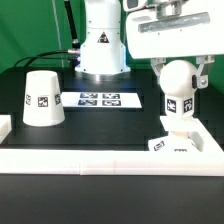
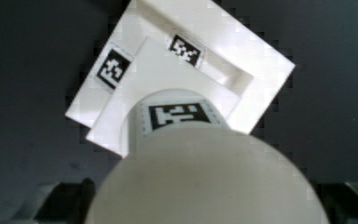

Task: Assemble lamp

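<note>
The white round bulb (image 1: 178,85) stands on its stem on the low square base (image 1: 178,145) at the exterior view's right, near the front white rail. My gripper (image 1: 178,72) is shut on the bulb, one finger on each side of it. In the wrist view the bulb (image 2: 202,165) fills the foreground, its tagged stem leads to the base (image 2: 211,65), and dark fingers (image 2: 60,200) flank it. The tapered shade (image 1: 42,97) stands mouth down at the exterior view's left, apart from the gripper.
The marker board (image 1: 100,99) lies flat on the black table in front of the robot's white body (image 1: 103,40). A white rail (image 1: 110,158) runs along the front edge.
</note>
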{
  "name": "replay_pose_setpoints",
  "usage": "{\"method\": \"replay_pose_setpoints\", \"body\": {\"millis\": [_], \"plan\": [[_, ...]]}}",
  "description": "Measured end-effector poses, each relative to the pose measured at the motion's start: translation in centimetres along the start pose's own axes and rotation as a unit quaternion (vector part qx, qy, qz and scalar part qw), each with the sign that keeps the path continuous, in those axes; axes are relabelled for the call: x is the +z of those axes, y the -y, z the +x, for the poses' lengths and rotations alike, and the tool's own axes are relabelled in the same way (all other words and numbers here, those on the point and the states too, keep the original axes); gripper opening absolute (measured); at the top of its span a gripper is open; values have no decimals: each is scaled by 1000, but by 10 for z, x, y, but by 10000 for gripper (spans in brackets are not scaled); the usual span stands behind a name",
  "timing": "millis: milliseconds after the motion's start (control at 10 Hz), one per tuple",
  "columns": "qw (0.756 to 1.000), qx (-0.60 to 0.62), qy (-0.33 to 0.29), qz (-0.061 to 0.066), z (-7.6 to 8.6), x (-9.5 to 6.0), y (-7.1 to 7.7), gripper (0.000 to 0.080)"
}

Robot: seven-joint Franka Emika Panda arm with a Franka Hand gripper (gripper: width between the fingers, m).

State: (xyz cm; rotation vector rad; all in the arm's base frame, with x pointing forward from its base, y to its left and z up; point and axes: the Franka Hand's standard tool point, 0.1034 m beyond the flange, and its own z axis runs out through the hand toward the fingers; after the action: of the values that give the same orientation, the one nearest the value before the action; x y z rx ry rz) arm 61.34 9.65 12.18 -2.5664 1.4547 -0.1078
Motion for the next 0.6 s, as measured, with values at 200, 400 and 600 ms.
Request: {"method": "replay_pose_setpoints", "body": {"millis": [200,400,600], "plan": [[1000,28,1,1,0,0,0,580],[1000,-7,1,0,0,1,0,651],[995,-102,1,-1,0,1,-1,684]]}}
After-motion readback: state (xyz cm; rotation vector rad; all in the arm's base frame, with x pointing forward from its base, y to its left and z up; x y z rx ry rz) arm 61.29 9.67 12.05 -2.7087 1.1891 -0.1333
